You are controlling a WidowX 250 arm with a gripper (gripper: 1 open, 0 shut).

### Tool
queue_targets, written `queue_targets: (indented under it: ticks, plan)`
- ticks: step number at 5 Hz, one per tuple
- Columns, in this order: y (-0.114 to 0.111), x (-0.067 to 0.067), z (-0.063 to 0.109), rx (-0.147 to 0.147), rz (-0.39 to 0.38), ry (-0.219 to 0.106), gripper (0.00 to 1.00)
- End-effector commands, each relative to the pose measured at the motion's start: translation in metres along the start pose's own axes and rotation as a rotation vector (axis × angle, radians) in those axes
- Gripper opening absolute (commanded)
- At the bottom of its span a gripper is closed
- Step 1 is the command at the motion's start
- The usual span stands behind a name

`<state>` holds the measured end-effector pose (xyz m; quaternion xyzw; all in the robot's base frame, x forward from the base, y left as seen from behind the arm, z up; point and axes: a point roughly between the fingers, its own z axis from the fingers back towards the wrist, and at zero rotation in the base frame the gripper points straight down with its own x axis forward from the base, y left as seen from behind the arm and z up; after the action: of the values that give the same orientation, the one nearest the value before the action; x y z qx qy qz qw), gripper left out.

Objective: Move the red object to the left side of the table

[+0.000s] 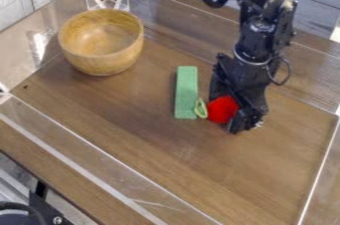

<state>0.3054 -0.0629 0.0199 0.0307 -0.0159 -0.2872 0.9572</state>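
One red object [221,108] btwn claw [233,110] jaws

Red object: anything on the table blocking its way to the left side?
Yes. The green block lies right beside the red object on its left, so a straight slide would hit it. Farther left sits the wooden bowl. Lifting over both avoids them.
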Motion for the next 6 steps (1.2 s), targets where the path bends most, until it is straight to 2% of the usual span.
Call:
queue_targets:
  ticks: [1,2,3,4,5,6]
  plan:
    - [0.0,0.002,0.003,-0.012,-0.003,-0.049,0.0]
    - [-0.004,0.005,0.005,-0.025,0.008,-0.084,1.0]
    - [-0.009,0.008,0.008,-0.032,0.018,-0.11,0.0]
    - [-0.014,0.01,0.009,-0.036,0.026,-0.125,0.0]
    - [-0.016,0.012,0.009,-0.043,0.034,-0.138,1.0]
    - [-0.017,0.014,0.009,-0.052,0.037,-0.143,0.0]
